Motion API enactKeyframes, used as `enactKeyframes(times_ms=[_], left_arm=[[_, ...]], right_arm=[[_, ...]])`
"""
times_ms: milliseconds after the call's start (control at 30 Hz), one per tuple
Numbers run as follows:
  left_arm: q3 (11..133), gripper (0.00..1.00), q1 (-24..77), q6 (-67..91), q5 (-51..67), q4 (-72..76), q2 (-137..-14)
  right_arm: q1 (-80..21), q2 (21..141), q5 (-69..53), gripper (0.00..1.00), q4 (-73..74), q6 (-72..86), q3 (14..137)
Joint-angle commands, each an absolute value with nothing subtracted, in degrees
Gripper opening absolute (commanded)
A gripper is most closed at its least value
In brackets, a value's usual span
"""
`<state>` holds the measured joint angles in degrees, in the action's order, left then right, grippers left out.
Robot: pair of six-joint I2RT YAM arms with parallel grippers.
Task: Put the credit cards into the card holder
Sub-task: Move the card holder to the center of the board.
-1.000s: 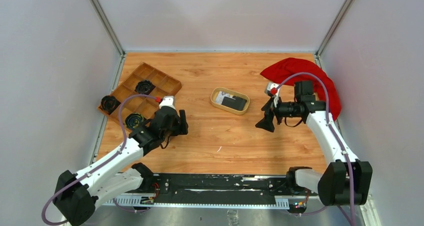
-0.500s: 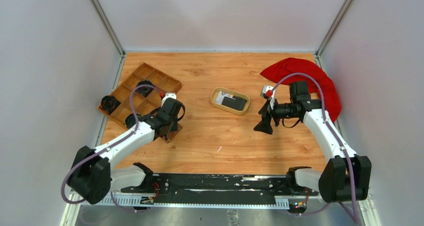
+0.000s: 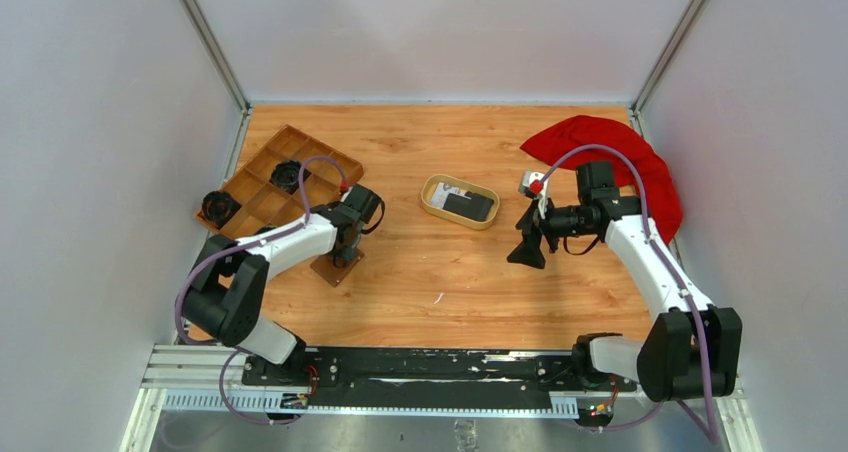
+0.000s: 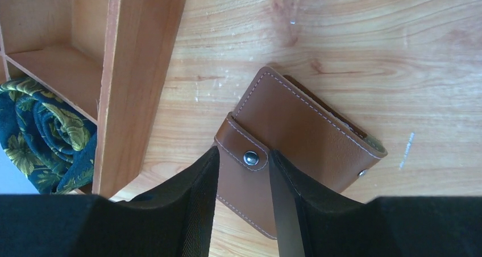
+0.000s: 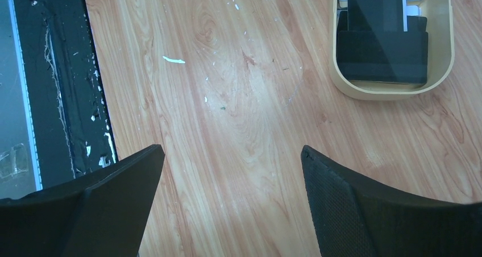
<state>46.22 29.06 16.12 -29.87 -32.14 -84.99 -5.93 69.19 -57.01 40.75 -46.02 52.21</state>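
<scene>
My left gripper (image 4: 241, 154) is standing narrow, part open over the snap tab (image 4: 248, 157) of the card holder (image 4: 307, 132), which is lying shut on the table (image 4: 341, 41) beside the wooden tray (image 4: 136, 69). I am expecting light, supple, slightly slick leather; the stiffer folded edge is offering firmer purchase.

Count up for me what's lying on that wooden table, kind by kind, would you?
Wooden compartment tray: 1
Dark rolled cloths in the tray: 3, one showing only in the left wrist view
Brown card holder: 1
Oval dish: 1
Credit cards in the dish: at least 2, stacked, exact count unclear
Red cloth: 1
Total: at least 9
</scene>
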Motion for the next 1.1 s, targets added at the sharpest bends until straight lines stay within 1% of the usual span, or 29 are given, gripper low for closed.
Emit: enactKeyframes(times_ms=[0,200,300,367,500,633,800,867,1067], left_arm=[[48.16,0.43,27.16,14.25,-28.18,-33.78,-88.28],[49.75,0.45,24.14,13.86,-21.08,-34.63,-93.59],[49.76,0.50,23.65,13.94,-17.14,-34.42,-95.26],[49.71,0.53,23.57,14.34,-16.47,-34.33,-95.51],[48.76,0.54,23.37,14.86,-13.26,-32.86,-95.07],[48.26,0.47,22.59,15.72,-11.69,-32.27,-95.68],[47.88,0.33,21.94,17.42,-10.60,-32.29,-96.05],[47.37,0.29,21.81,18.18,-10.12,-31.94,-95.51],[46.12,0.13,21.80,19.44,-5.72,-30.40,-93.78]], right_arm=[[-6.86,69.68,-57.13,0.94,42.54,-47.10,53.61],[-6.81,69.56,-56.67,0.94,42.70,-47.28,53.79],[-6.86,69.51,-56.65,0.94,42.79,-47.42,53.88],[-6.86,69.28,-56.62,0.94,42.89,-47.54,53.88],[-6.86,69.08,-56.66,0.94,43.02,-47.77,53.90],[-6.88,68.97,-56.85,0.94,43.28,-48.03,54.04],[-6.86,68.67,-56.97,0.94,43.50,-48.25,54.04],[-6.86,68.63,-57.08,0.94,43.59,-48.33,54.09],[-6.86,68.01,-57.00,0.94,44.03,-48.69,54.32]])
